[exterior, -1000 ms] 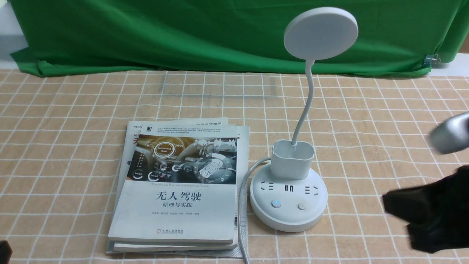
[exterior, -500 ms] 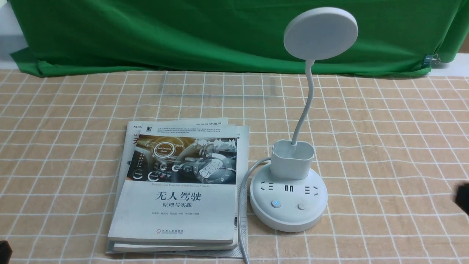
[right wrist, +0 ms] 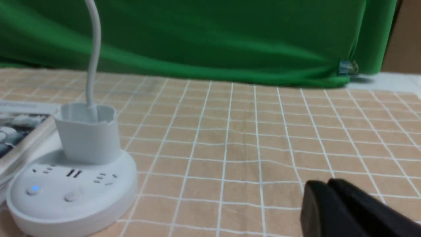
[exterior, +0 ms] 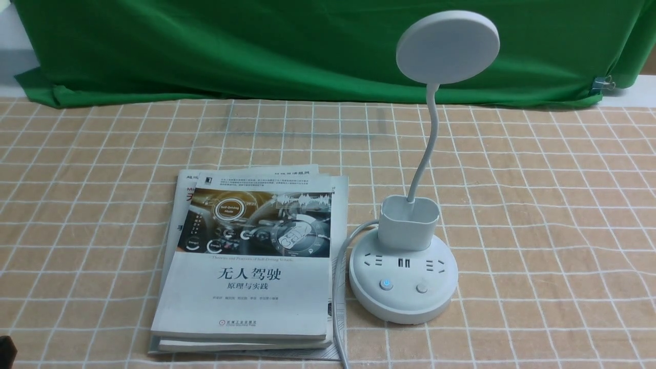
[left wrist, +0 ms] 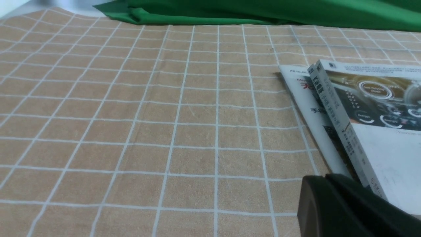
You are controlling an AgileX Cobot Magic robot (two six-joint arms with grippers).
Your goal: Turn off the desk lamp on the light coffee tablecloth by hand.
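The white desk lamp (exterior: 403, 284) stands on the light coffee tablecloth (exterior: 538, 205), right of a stack of books. Its disc head (exterior: 447, 47) rises on a thin gooseneck above the cup holder. On the round base, the left button (exterior: 386, 284) glows blue and the right button (exterior: 422, 288) is dark. My right gripper (right wrist: 329, 184) is shut and empty, well above the cloth, well to the right of the lamp base (right wrist: 70, 191). It is out of the front view. My left gripper (left wrist: 324, 179) is shut, beside the books' left edge.
A stack of books (exterior: 251, 261) lies left of the lamp, with the white power cable (exterior: 338, 287) running between them. A green cloth (exterior: 256, 46) hangs along the back, held by a clip (exterior: 605, 83). A black sliver of my left arm (exterior: 6, 351) shows at the front-left corner.
My right arm has drawn back to the right and left the front view. The lamp, books and left arm have not moved.
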